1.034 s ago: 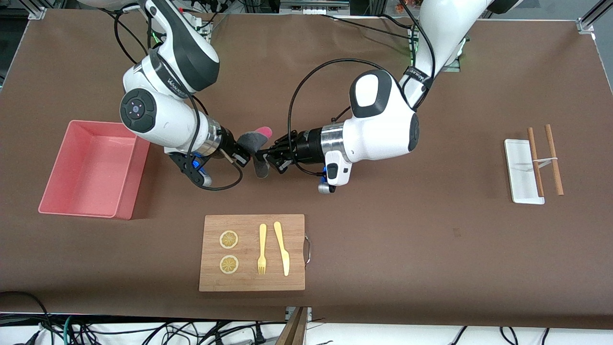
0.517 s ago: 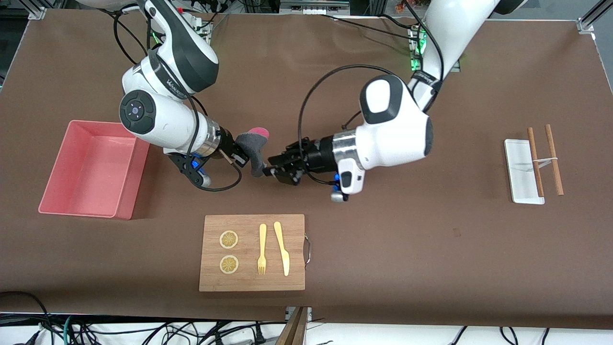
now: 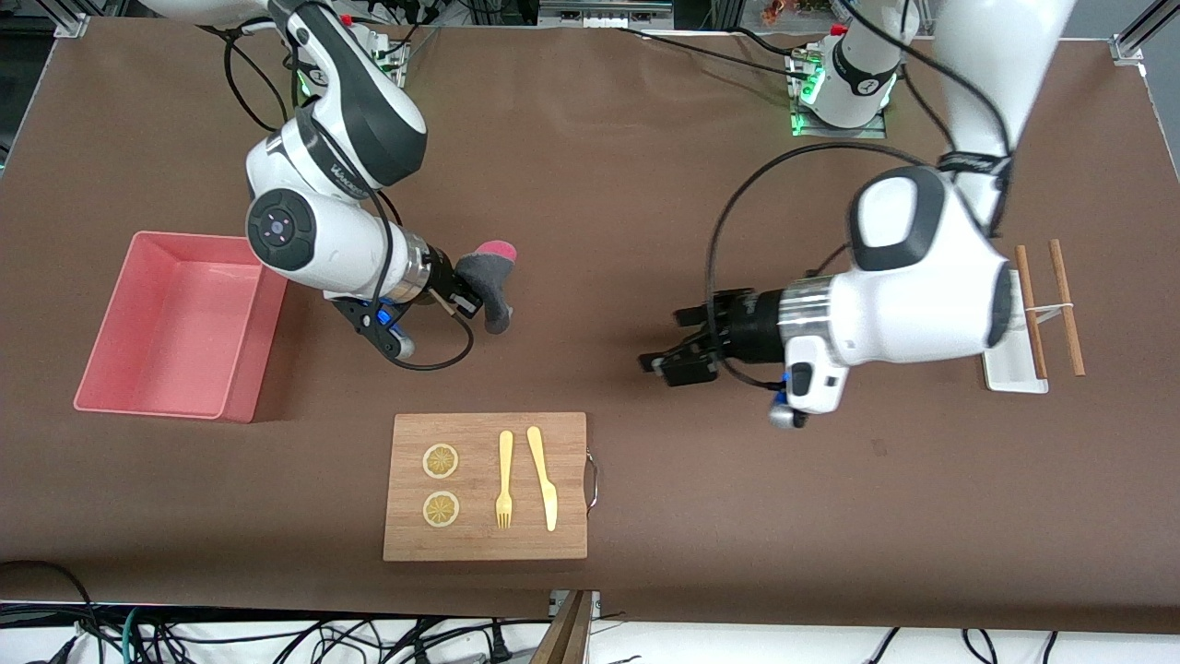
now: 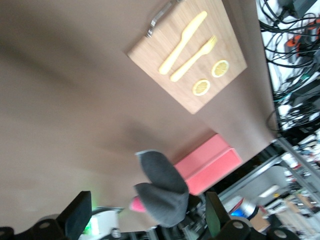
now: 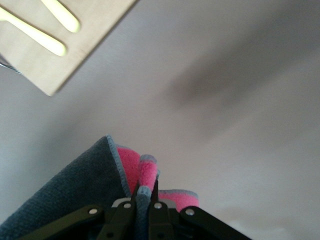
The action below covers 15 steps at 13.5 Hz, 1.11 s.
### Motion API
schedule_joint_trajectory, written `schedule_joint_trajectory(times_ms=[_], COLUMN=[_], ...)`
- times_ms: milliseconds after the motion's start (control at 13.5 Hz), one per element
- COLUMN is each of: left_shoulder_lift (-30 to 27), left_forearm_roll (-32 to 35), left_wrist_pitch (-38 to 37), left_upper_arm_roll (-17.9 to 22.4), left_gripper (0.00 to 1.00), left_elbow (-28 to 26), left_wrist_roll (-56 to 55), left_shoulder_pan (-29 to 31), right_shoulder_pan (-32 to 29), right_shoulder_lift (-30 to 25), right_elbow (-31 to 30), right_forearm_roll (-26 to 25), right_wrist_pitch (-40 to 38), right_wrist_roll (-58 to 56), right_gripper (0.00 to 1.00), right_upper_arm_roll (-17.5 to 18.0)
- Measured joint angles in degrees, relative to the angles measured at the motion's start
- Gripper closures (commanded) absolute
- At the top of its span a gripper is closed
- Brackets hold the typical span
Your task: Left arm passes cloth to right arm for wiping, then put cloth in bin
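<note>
The cloth (image 3: 489, 275), dark grey with a pinkish-red tip, hangs from my right gripper (image 3: 472, 301), which is shut on it over the table beside the bin (image 3: 138, 242). In the right wrist view the fingers (image 5: 131, 200) pinch a fold of the cloth (image 5: 75, 195). My left gripper (image 3: 666, 353) is open and empty over the bare table toward the left arm's end. Its wrist view shows the wide-apart gripper (image 4: 146, 205), with the cloth (image 4: 162, 192) and the pink bin (image 4: 210, 162) farther off.
A wooden board (image 3: 562, 443) with two lemon slices, a yellow fork (image 3: 504, 480) and a knife (image 3: 544, 478) lies nearer the front camera. A small white tray (image 3: 1000, 355) with brown chopsticks (image 3: 1066, 309) sits at the left arm's end.
My left gripper has let go of the cloth and drawn back toward the left arm's end of the table. My right gripper keeps the cloth and has hardly moved.
</note>
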Motion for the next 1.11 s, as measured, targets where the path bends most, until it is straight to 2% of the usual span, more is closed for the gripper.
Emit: schedule_joint_trajectory(times_ms=[221, 517, 591, 812, 960, 1107], left_shoulder_lift=[-4.4, -11.6, -14.8, -19.5, -21.8, -24.1], left_forearm_roll=[5.0, 19.3, 25.5, 35.6, 39.3, 41.1], left_wrist_pitch=[-11.4, -23.2, -23.8, -22.5, -19.2, -16.1], left_upper_arm_roll=[0.1, 0.0, 0.1, 0.1, 0.0, 0.0], left_gripper=[0.0, 0.0, 0.0, 0.0, 0.0, 0.0], left_elbow=[-1.0, -3.6, -7.4, -14.3, -17.9, -21.5], left_wrist_roll=[5.7, 16.9, 23.9, 34.0, 37.1, 37.5], left_shoulder_pan=[6.7, 12.3, 14.1, 17.0, 17.4, 17.7], right_shoulder_pan=[0.9, 2.4, 2.3, 2.3, 2.3, 2.2], right_shoulder_lift=[2.1, 6.1, 7.4, 9.2, 9.8, 9.8], right_elbow=[-3.6, -7.8, -9.3, -11.5, -13.0, -14.9], right_forearm_roll=[0.0, -1.9, -3.5, -4.6, -5.6, -6.6], right_wrist_pitch=[0.3, 5.6, 7.4, 8.4, 8.7, 8.8], right_wrist_roll=[-1.6, -1.7, -1.9, -3.9, -5.3, -10.0], right_gripper=[1.0, 1.0, 1.0, 1.0, 1.0, 1.0], right_upper_arm_roll=[0.2, 0.2, 0.2, 0.0, -1.0, -4.4])
